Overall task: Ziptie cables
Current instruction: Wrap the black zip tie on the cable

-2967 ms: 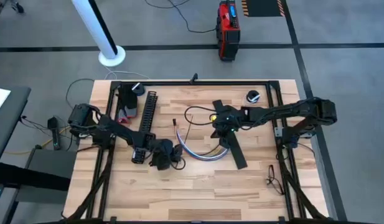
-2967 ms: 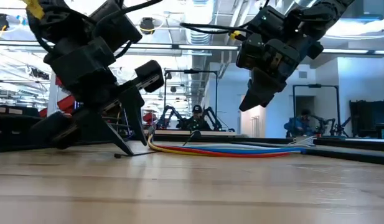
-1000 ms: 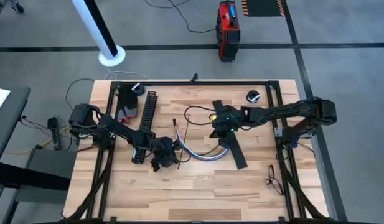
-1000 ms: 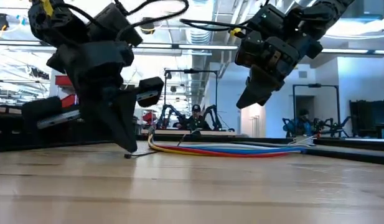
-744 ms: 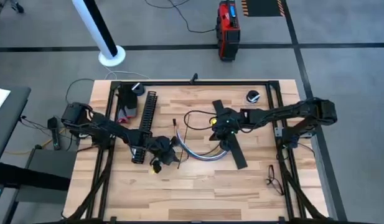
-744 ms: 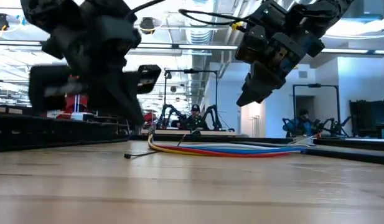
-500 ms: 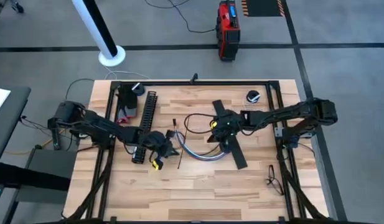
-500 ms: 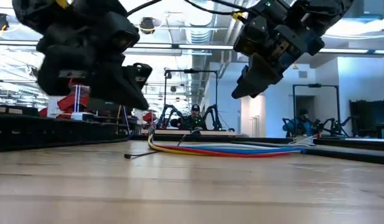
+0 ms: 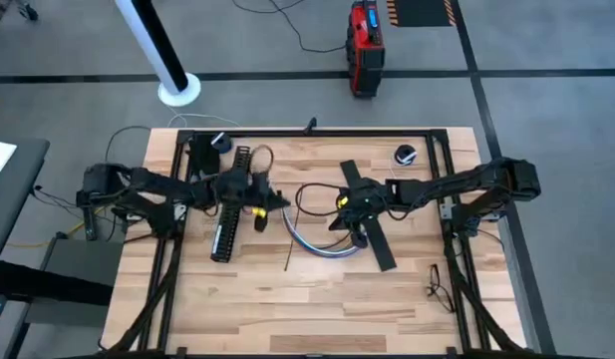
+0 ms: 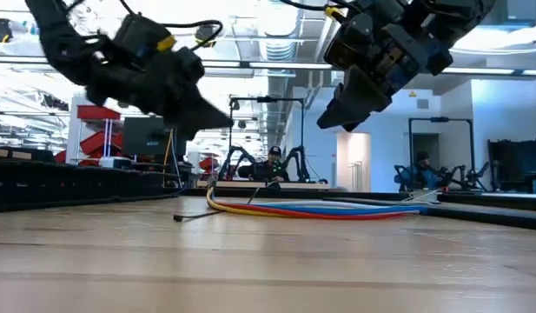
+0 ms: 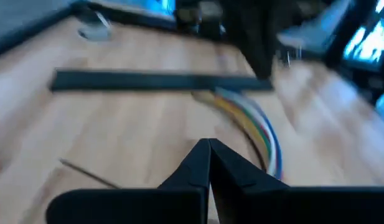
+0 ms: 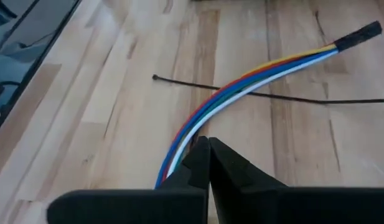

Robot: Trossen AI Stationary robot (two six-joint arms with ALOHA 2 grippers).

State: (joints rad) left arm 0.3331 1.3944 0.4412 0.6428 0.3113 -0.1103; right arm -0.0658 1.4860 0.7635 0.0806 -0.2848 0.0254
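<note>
- High view: the left gripper (image 9: 270,198) has swung away from the spot near the table's middle where it hovered a moment ago. It now sits farther back, over the long black comb-slotted plastic channel (image 9: 227,207), with its tip pointing toward the bundle of thin curved wires in white, blue, red and yellow (image 9: 309,242). The thin black zip tie (image 9: 292,239) lies alone on the wooden table (image 9: 317,309), just left of the wires, so I judge that no tie is in hand and the binding has not begun. The right gripper (image 9: 349,221) has crept a little toward the wires' right end, beside the flat black rigid strip (image 9: 368,217).
- Low view: both grippers hang clear above the table, the left gripper (image 10: 217,116) having risen off the wood it nearly touched. The wire bundle (image 10: 320,209) lies flat and untied on the surface below and between them, with the zip tie (image 10: 191,216) at its near left end.
- Left wrist view: the left fingers (image 11: 195,167) meet at a point, pressed together with nothing between them (the picture is smeared by motion). The wires (image 11: 257,132) curve ahead of the tip, well apart from it, ending near the rigid strip (image 11: 157,81).
- Right wrist view: the right fingers (image 12: 200,162) are likewise closed and empty. The wires (image 12: 241,87) run from just in front of the tip outward, crossing over the zip tie (image 12: 272,95); whether the tip touches them I cannot tell.
</note>
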